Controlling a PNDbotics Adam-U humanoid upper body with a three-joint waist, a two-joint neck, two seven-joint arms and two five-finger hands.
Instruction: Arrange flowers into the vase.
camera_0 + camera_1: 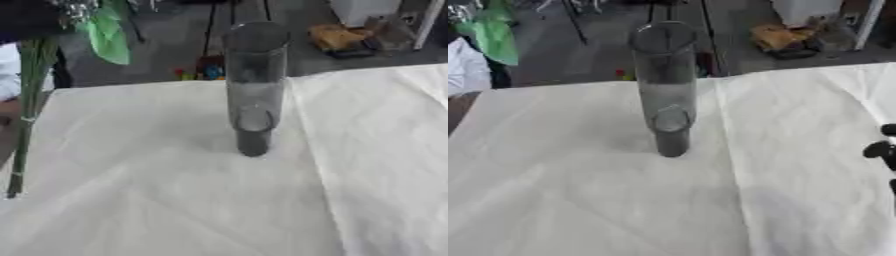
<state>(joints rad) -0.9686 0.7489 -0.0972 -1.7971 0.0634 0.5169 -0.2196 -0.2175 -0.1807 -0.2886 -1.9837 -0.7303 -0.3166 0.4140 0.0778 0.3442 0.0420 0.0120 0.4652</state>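
Now, tall clear vase (255,90) upright mid-cloth (175,200), green flower stems (31,100) hanging at the far left edge, right hand (883,150) barely peeking in, fingers impossible to read, so risking a clumsy stem knocking that narrow vase over.

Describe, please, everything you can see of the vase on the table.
The vase is a tall, narrow cylinder of clear, grey-tinted glass with an open round rim and a darker, narrower base. It stands upright near the middle of the table, on the white cloth, casting a faint shadow to its left. No flowers are in it; whether it holds water cannot be told. Nothing touches it but the cloth beneath.
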